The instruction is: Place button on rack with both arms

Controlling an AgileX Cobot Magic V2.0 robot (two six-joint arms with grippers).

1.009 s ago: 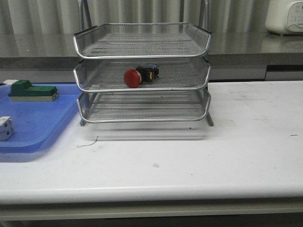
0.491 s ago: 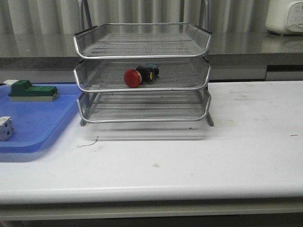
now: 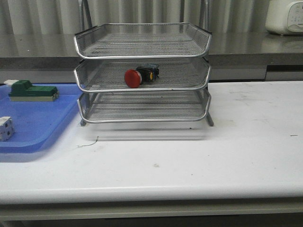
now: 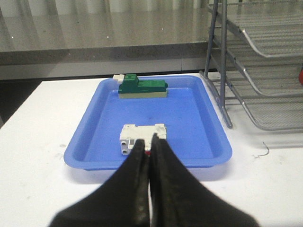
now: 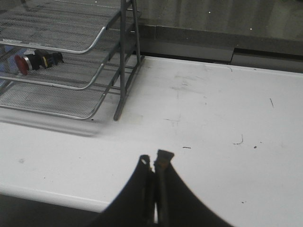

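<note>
White table (image 3: 199, 161) with a grey counter and ribbed wall behind it; neither arm shows in the front view. Rack (image 3: 142, 73) stands at the back of the table, three wire tiers. Button (image 3: 140, 75) lies on its side in the middle tier, red cap toward the front rim, dark body behind it, nothing touching it. Same button is visible from the right wrist view, inside the rack's middle tier. Blue tray (image 3: 35, 127) sits just beside the rack on its left and holds a green block (image 3: 32, 91) and a white part (image 3: 4, 128). Left gripper (image 4: 150, 146) has jaws pressed together with nothing between them, hanging over the near edge of the tray and pointing at the white part, apart from it as far as I can tell. Right gripper (image 5: 155, 165) also has jaws together and empty, over bare table well apart from the rack. Judgement: placing step looks done, button is seated on the rack and both arms are clear. Next move needs nothing more than parking the arms without bumping the rack posts or tray; no further grasp called for.
</note>
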